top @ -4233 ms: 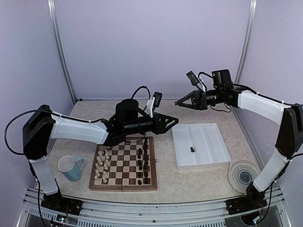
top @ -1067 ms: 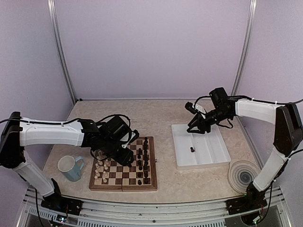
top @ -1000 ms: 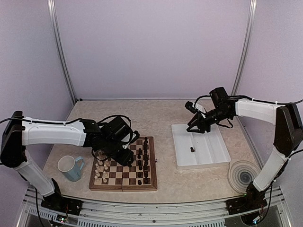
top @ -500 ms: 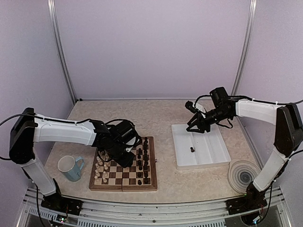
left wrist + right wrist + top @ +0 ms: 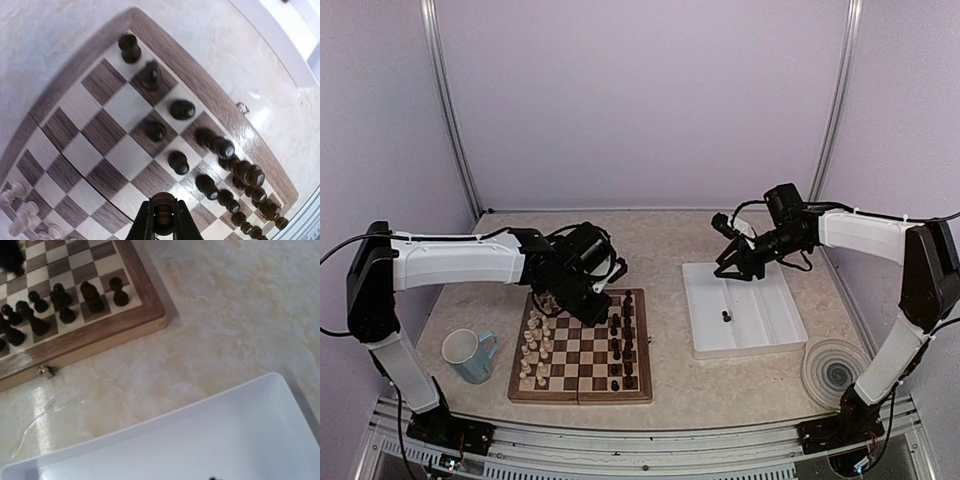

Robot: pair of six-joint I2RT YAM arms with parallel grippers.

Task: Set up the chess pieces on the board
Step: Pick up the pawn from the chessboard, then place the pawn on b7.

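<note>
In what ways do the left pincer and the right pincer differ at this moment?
The left pincer is closed on a dark chess piece; the right pincer is open and empty. The left pincer hangs over the board, the right pincer above the white tray. The left points mostly downward, the right down at a slant.

Left end effector (image 5: 162, 226) pinches a dark piece (image 5: 163, 209) over the board (image 5: 125, 107).

The left tool (image 5: 162, 210) is cropped by the bottom edge (just fingertips, pinching a dark piece (image 5: 163, 222)). The tray (image 5: 150, 450) runs off-frame; its dark speck (image 5: 212, 478) is too small to identify.
</note>
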